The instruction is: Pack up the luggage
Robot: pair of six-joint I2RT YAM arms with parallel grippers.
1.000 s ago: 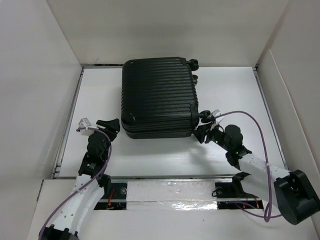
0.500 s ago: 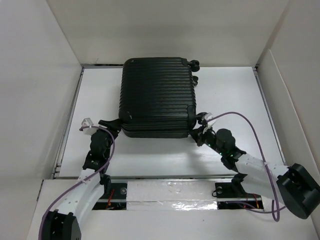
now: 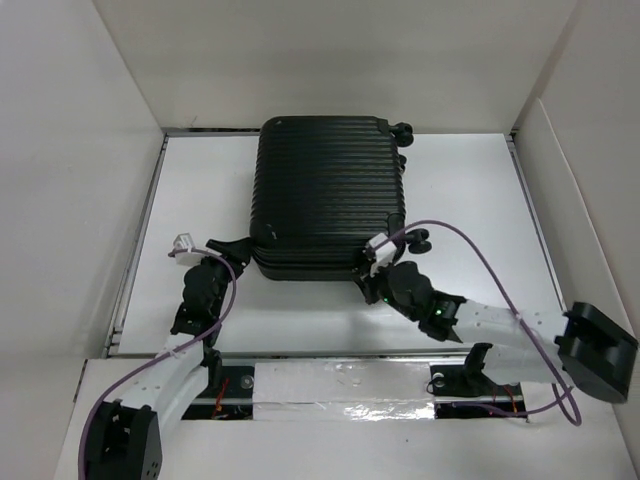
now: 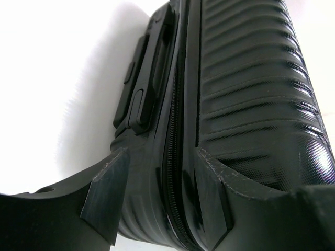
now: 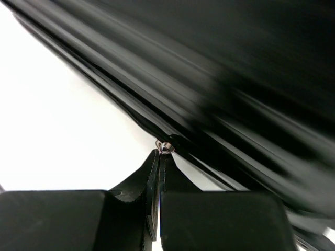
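Note:
The luggage [image 3: 325, 190] is a black ribbed hard-shell suitcase lying flat and closed in the middle of the table, wheels [image 3: 404, 131] at its far right. My left gripper [image 3: 235, 247] is open at the near left corner. In the left wrist view its fingers [image 4: 107, 193] straddle that corner's zipper seam [image 4: 175, 172], with the side handle [image 4: 149, 78] beyond. My right gripper [image 3: 372, 262] is at the near edge, shut on the small metal zipper pull [image 5: 165, 147] under the shell [image 5: 235, 78].
White walls [image 3: 90, 150] box in the table [image 3: 460, 190] on the left, back and right. A purple cable [image 3: 480, 255] loops over the right arm. The arm bases and a taped rail [image 3: 340, 385] line the near edge.
The right gripper slid left along the near edge and shut on the zipper pull. The luggage shifted right and turned a little. The left gripper shifted a little at the near left corner.

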